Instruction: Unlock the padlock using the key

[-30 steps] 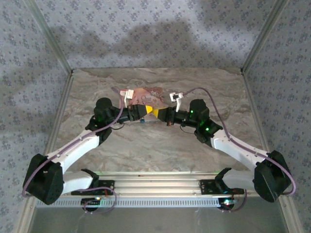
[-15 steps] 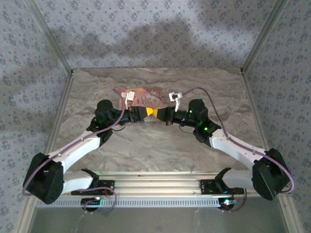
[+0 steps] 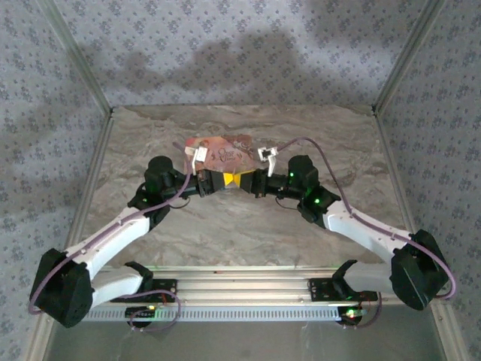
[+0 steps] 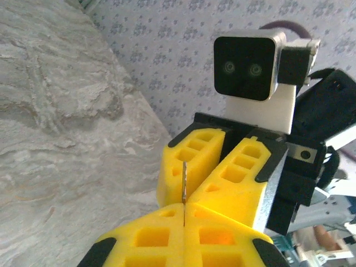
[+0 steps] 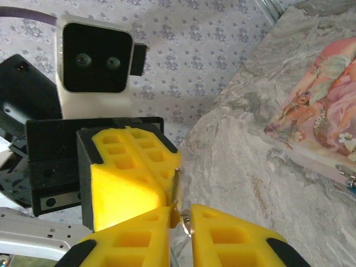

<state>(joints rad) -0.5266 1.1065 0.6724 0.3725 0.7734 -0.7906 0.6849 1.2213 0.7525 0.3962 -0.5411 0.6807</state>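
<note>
Progress early: thin pale metal key [image 4: 183, 181] sits pinched in the pressed-together yellow left gripper [image 4: 183, 206], its end between the slightly spread right gripper [image 5: 181, 213], while the tiny brass padlock is up between the two grippers' fingertips, at the key.

A thin pale metal key [image 4: 183, 179] has its base hidden between the left gripper's [image 4: 183, 207] pressed-together yellow fingers. Whether the right gripper [image 5: 179, 211] pinches its tip is unclear. To that gripper's right, the frame edge cuts off a small blue-and-metal object [image 5: 346, 173].
</note>
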